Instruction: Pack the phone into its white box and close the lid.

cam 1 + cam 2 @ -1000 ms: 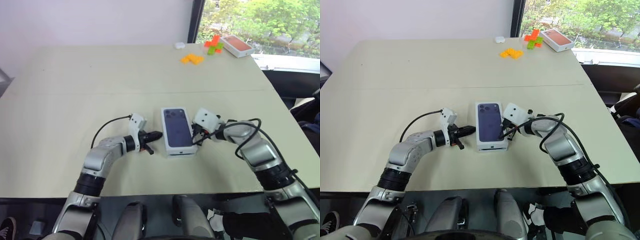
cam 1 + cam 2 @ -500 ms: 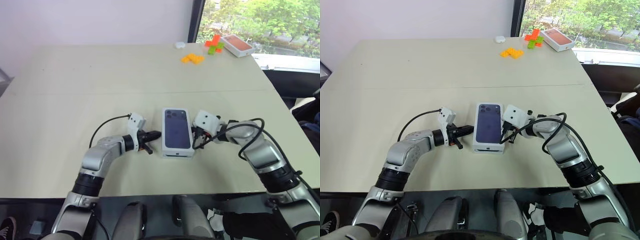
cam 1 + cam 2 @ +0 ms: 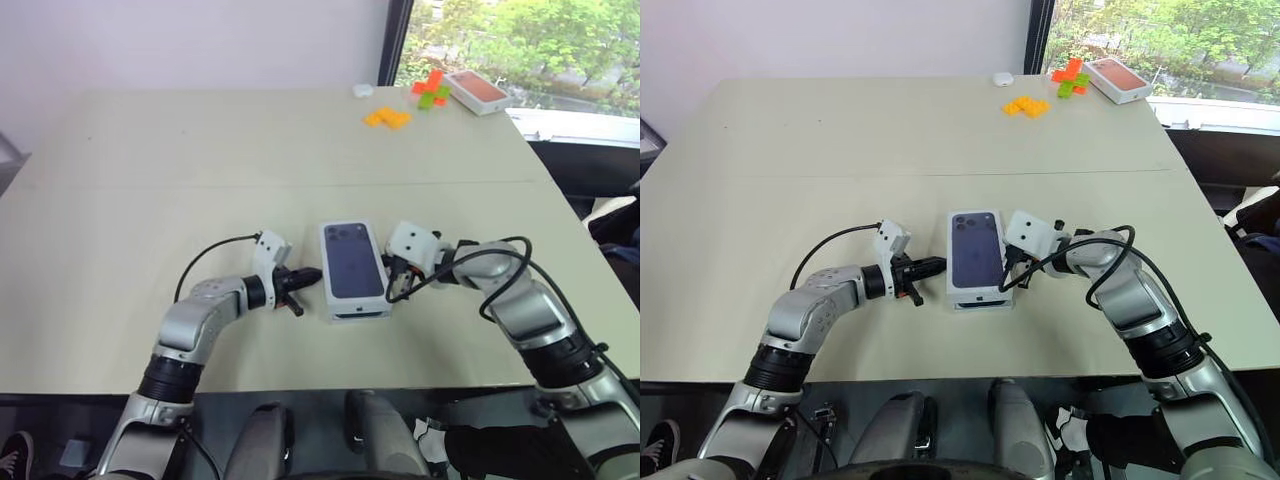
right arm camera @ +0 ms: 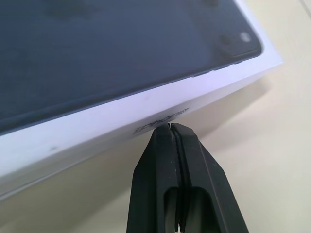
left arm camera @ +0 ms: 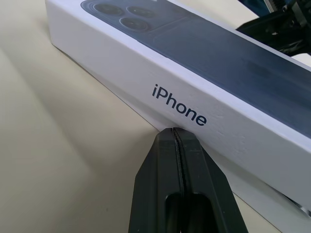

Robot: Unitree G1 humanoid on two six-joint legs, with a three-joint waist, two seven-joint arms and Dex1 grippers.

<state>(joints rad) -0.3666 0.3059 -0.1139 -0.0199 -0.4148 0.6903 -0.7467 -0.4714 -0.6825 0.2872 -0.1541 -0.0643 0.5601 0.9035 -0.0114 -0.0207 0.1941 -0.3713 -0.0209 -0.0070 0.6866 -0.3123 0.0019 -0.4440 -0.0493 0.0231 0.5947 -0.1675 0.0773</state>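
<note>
Right, lid [image 3: 353,262] is already sitting on the white box [image 5: 272,191] mid-table [image 3: 200,160], printed phone face up; phone itself isn't visible, presumably inside. Your left hand [image 5: 176,141] is clenched, empty, tips touching the lid's long side wall just under the lettering. Right hand [image 4: 170,130] also clenched and empty, tips against the opposite long wall. So you're bracketing the box from both sides

Left wrist view shows a white strip of base under the lid edge, so my read is the lid isn't fully seated. To finish well:
- don't squeeze harder sideways, that only pinches the lid walls against the base and binds it
- keep one hand as a stop, bring the other on top of the lid and press straight down, near end then far end
- go slow, these lids settle on trapped air
- watch that base strip, it should narrow evenly

Orange-topped box [image 3: 474,90] and coloured blocks [image 3: 385,117] at the far corner are well apart, ignore them
</note>
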